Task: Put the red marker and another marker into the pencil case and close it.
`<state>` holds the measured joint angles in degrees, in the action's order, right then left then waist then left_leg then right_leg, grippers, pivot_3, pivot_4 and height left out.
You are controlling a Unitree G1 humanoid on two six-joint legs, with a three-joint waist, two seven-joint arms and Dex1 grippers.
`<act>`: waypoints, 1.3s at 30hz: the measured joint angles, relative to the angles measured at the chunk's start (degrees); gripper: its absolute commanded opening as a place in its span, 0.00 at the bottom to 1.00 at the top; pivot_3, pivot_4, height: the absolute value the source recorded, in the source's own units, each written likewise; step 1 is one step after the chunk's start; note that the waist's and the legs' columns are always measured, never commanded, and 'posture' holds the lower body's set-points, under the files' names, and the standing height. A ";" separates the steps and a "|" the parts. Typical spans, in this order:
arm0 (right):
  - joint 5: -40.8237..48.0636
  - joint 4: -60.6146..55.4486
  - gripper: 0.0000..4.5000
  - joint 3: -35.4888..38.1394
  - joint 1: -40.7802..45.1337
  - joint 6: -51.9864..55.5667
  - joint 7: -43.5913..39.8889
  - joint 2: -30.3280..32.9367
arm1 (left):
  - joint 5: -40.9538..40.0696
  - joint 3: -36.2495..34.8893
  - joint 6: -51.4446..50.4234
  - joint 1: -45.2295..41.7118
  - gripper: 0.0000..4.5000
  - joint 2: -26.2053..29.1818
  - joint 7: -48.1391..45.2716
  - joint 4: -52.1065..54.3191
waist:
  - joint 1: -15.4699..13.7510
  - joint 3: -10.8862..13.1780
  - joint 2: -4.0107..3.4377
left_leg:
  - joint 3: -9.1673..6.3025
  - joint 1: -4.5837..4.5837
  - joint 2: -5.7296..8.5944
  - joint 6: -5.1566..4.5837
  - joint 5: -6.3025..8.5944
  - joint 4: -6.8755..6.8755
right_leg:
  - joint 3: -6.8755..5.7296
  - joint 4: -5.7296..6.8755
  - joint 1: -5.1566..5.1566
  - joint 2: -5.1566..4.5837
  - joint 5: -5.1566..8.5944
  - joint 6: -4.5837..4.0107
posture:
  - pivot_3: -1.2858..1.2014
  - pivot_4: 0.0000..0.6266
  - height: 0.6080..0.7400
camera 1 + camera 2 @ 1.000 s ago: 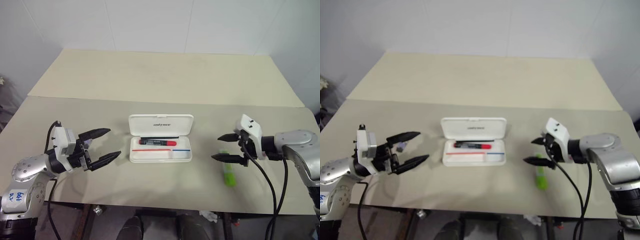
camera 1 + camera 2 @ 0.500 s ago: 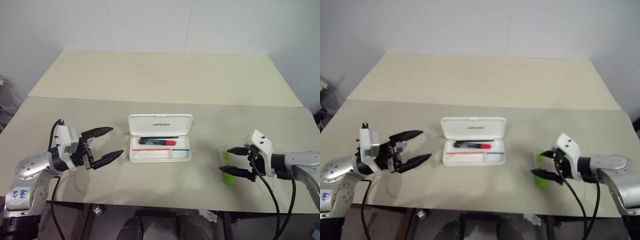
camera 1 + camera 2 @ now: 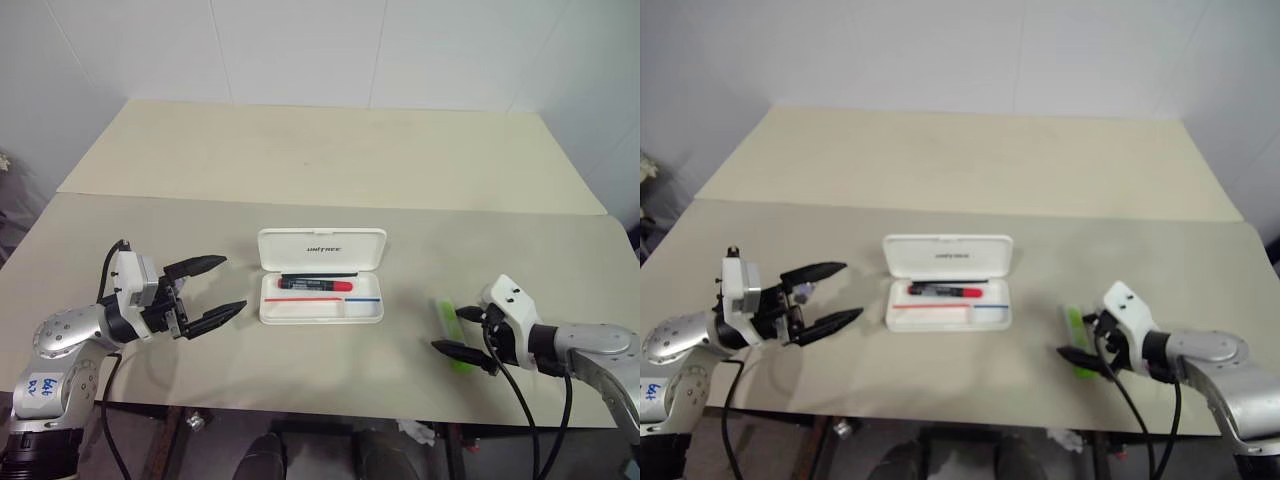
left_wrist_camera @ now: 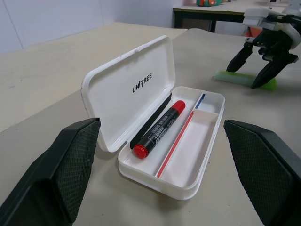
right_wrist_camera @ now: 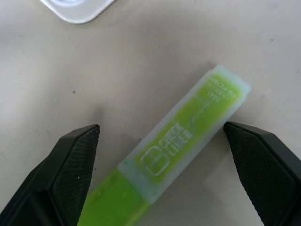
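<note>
Fingers of the right gripper (image 3: 466, 331) stand wide, one on each side of the lime-green marker (image 3: 449, 326), not yet touching it; the left gripper (image 3: 213, 290) is equally wide and empty, left of the pencil case (image 3: 320, 290).

On the beige table (image 3: 330, 170) the pencil case sits at the middle with its lid up on the far side. The red marker (image 3: 315, 285) already lies in its tray, long axis running left to right, red cap at the right. The lime-green marker lies flat to the case's right, long axis running near to far, paler end farther away.

To grasp well, I would lower the right gripper so both pads meet the marker's long sides at mid-length, then close squarely across it so it does not pivot or skid.
</note>
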<state>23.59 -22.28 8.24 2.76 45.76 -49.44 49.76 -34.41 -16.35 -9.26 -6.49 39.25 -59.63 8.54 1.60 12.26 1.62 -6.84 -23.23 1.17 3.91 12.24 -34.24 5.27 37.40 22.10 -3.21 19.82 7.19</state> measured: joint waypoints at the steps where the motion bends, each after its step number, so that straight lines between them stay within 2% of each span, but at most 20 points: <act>1: 0.00 -0.26 0.99 -0.10 0.01 0.39 0.32 0.00 | 0.01 0.00 0.00 0.00 1.00 0.00 -0.01 -0.02 | -0.01 0.00 0.00 | 0.00 0.00 0.00 0.00 0.00 0.00 | 0.00 0.00 -0.01 -0.01 0.00 0.00 | 0.52 0.24 1.00; 5: -0.09 -0.71 0.99 -0.60 0.00 0.56 1.27 -0.07 | 0.12 0.01 0.01 -0.02 1.00 0.00 -0.01 -0.06 | 0.02 -0.01 0.02 | -0.01 0.03 0.00 0.00 0.00 0.00 | -0.01 -0.03 -0.05 0.00 0.00 0.00 | 0.52 0.24 1.00; 15: -2.23 0.47 0.24 -3.05 1.32 -1.78 2.80 -1.19 | 0.16 0.00 0.02 0.00 1.00 0.00 0.02 -0.06 | 0.20 -0.12 0.20 | -0.04 0.12 -0.03 0.00 0.00 0.00 | -0.04 -0.05 -0.14 0.01 0.00 -0.01 | 0.52 0.24 1.00; 22: -2.28 4.84 0.24 -6.16 6.94 -3.70 0.58 -1.40 | 0.10 -0.28 0.02 0.56 1.00 0.07 -0.44 -0.01 | 0.67 -0.11 0.18 | 0.01 0.20 -0.14 -0.01 -0.06 -0.04 | 0.02 -0.12 -0.21 0.13 -0.08 -0.14 | 0.52 0.24 1.00; 27: -1.55 5.80 0.24 -7.72 16.48 -5.04 -3.96 -0.48 | -0.09 -1.10 0.01 1.63 1.00 1.27 -2.45 -0.05 | 0.39 -0.05 0.07 | -0.01 0.15 -0.15 -0.01 -0.06 0.02 | -0.01 -0.20 -0.18 0.11 -0.10 -0.10 | 0.52 0.24 1.00; 30: -2.10 5.82 0.24 -10.42 20.51 -6.54 -7.19 1.36 | -0.22 -1.93 0.05 1.85 1.00 1.62 -3.71 -0.26 | 0.10 -0.04 0.05 | -0.03 0.10 -0.17 -0.01 -0.05 0.16 | -0.07 -0.42 -0.18 0.07 -0.10 -0.09 | 0.52 0.24 1.00; 35: -2.62 3.81 0.24 -17.46 32.01 -7.12 -13.92 2.39 | -0.24 -3.34 0.04 1.93 1.00 2.07 -4.25 -0.50 | 0.08 0.01 -0.01 | -0.03 -0.06 -0.11 -0.07 0.02 0.27 | -0.09 -0.53 -0.04 -0.10 -0.09 -0.03 | 0.52 0.24 1.00; 39: -3.34 2.45 0.24 -21.61 37.28 -6.56 -15.68 1.00 | -0.24 -3.60 0.03 2.39 1.00 2.07 -4.20 -0.38 | 0.07 0.00 -0.01 | -0.03 -0.09 -0.11 -0.08 0.08 0.28 | -0.10 -0.57 -0.01 -0.14 -0.06 -0.02 | 0.52 0.24 1.00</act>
<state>20.25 -19.83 -13.38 40.04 39.20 -65.12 50.75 -34.65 -19.95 -9.23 -4.10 41.31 -63.83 8.16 1.66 12.26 1.61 -6.87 -23.32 1.06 3.83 12.33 -33.96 5.17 36.83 22.09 -3.36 19.76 7.17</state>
